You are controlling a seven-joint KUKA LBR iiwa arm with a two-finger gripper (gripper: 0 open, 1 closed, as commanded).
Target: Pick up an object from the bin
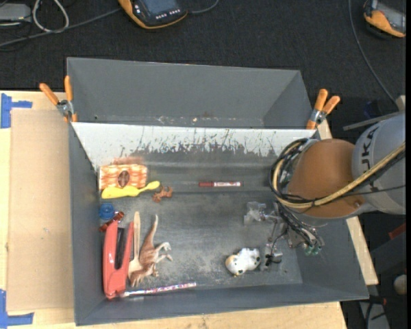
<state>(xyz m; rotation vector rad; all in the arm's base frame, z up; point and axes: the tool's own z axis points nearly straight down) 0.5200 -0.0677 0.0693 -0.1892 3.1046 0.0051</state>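
camera view: gripper (272, 252) down low in grey bin (192, 101), near front right corner. can't tell if open or closed. small white round toy (242, 261) on bin floor just beside it, toward middle. far side: red tool (112, 258), brown animal toy (148, 252), yellow thing (129, 190). red pen (219, 184) near back wall.

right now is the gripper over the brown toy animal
No: the gripper hangs at the right of the bin beside a small white object, while the brown toy animal lies far left.
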